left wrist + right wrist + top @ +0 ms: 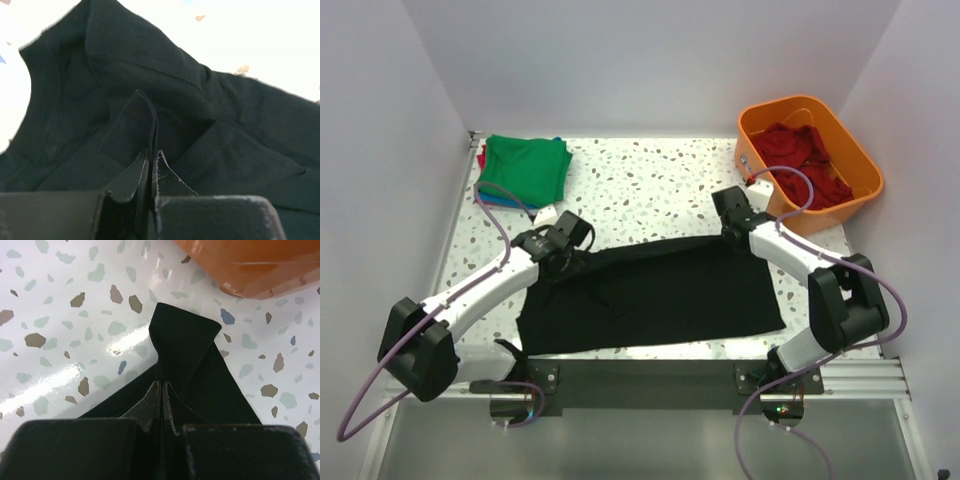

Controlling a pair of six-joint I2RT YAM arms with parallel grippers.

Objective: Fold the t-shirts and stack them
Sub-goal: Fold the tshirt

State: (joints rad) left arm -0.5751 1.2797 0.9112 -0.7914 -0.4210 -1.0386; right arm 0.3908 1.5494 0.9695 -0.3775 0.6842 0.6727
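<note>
A large black t-shirt (660,295) lies spread across the middle of the table, near the front edge. My left gripper (563,252) sits at its far left corner; in the left wrist view the gripper (152,152) is shut on a raised fold of the black cloth (240,145). My right gripper (735,226) is at the shirt's far right corner, and the right wrist view shows it (164,385) shut on a pinched corner of the black shirt (185,340). A folded green t-shirt (525,165) tops a stack at the back left, with blue and red edges under it.
An orange tub (860,160) stands at the back right with crumpled red t-shirts (800,160) inside; its wall (250,260) is just beyond my right gripper. The speckled table (650,180) is walled on three sides.
</note>
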